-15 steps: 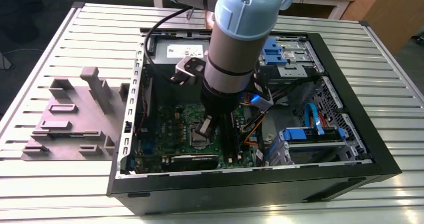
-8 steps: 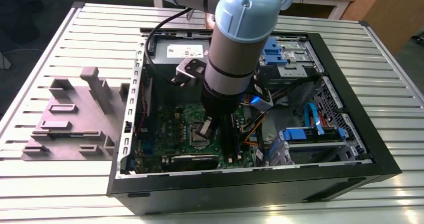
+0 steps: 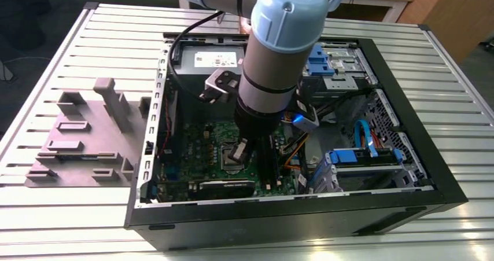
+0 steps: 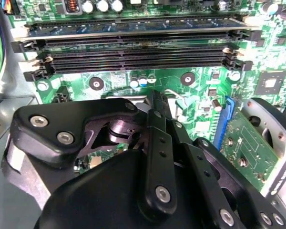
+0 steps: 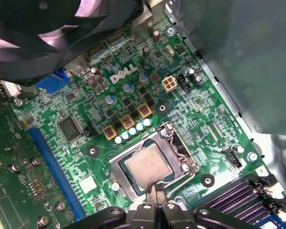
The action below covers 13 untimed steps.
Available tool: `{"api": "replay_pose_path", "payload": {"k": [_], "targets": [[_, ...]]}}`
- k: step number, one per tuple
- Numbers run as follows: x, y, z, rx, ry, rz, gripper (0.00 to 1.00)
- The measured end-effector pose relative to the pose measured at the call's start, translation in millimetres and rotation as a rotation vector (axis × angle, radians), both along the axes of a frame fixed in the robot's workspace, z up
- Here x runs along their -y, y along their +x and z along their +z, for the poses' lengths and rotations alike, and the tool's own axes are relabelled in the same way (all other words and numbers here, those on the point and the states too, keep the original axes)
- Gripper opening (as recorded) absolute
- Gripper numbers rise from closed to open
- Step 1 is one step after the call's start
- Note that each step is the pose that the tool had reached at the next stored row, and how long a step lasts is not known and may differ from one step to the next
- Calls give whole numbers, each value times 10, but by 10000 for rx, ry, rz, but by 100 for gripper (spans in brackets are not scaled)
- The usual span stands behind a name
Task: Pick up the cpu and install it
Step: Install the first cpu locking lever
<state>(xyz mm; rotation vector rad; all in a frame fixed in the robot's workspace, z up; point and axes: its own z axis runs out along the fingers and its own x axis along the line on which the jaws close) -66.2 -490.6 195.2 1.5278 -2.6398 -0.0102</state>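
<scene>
- Inside the open computer case [image 3: 443, 200], near its front edge in the exterior view, the arm reaches down to the green motherboard [image 5: 195, 107] with the gripper [image 5: 155, 194] low over the socket area.
- Gripper fingertips look drawn together, nothing seen clamped between them; in the first wrist view they sit right at the edge of the cpu [image 5: 148, 166].
- cpu lies flat in the socket, silvery top up, square to the metal socket frame [image 5: 181, 148] around it. Looks placed, so I judge pick and placing done.
- Frame and lever: cannot tell if latched; locking may remain.
- Memory slots [image 4: 133, 52] lie just beyond the gripper in the second wrist view, untouched.
- Farther off, on the slatted table [image 3: 85, 214] beside the case, the grey plastic tray [image 3: 81, 142] shows no chip I can make out.
</scene>
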Motion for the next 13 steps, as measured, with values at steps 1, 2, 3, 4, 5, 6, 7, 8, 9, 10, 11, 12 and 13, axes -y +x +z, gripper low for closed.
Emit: {"api": "replay_pose_path", "payload": {"k": [1,2,3,4,5,6,7,8,9,10,11,12,13], "targets": [[3,0,1,-1,-1,0,10],[5,0,1,-1,-1,0,10],[6,1,0,0,0,0,10],[7,3,-3,0,1,0,10],[7,5,-7,0,0,1,10],[7,7,-12,-1,-1,0,10],[7,10,-17,-1,-2,1,10],[7,13,-22,-1,-1,0,10],[7,16,-28,-1,-1,0,10],[7,20,-33,0,0,0,10],[7,24,-38,-1,-1,0,10],[7,28,-42,-2,-3,-1,10],[8,32,-45,-3,-6,-1,10]]}}
